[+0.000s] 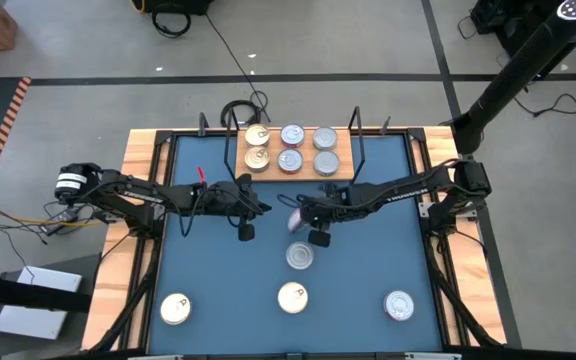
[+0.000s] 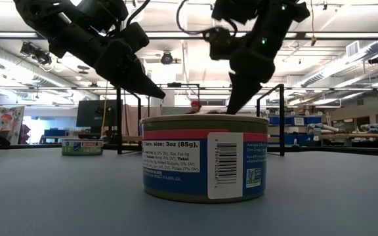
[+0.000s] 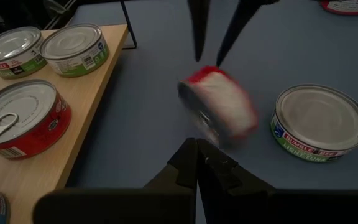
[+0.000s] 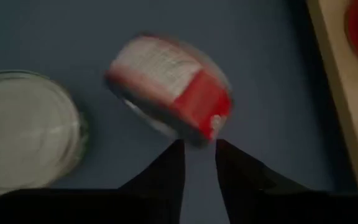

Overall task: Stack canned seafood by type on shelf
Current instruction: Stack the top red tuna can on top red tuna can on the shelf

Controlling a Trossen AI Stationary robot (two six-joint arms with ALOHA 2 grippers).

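Note:
Several tins of canned seafood (image 1: 290, 160) stand in two rows on the light-wood shelf (image 1: 345, 172) at the table's far side. A red-sided can (image 3: 219, 106) shows tilted and blurred just off the shelf's near edge, right beyond the fingertips of my right gripper (image 4: 197, 144). That gripper points steeply down, its fingers a narrow gap apart with nothing between them. My left gripper (image 3: 197, 152) is shut, hangs above the table to the left of the red-sided can, and touches nothing. My right gripper's fingertips (image 3: 199, 53) stand just above the red-sided can's upper rim (image 4: 204, 134), pointing down at it. Whether they touch it I cannot tell. The can is tilted on edge, its silver top (image 4: 138, 109) turned sideways, and none of it lies between the fingers.
A silver-topped can (image 1: 301, 256) stands on the blue table just nearer than the grippers. Three more cans (image 1: 292, 297), (image 1: 175, 309), (image 1: 399, 305) stand along the near edge. Black wire frames (image 1: 358, 140) rise at the shelf's two ends.

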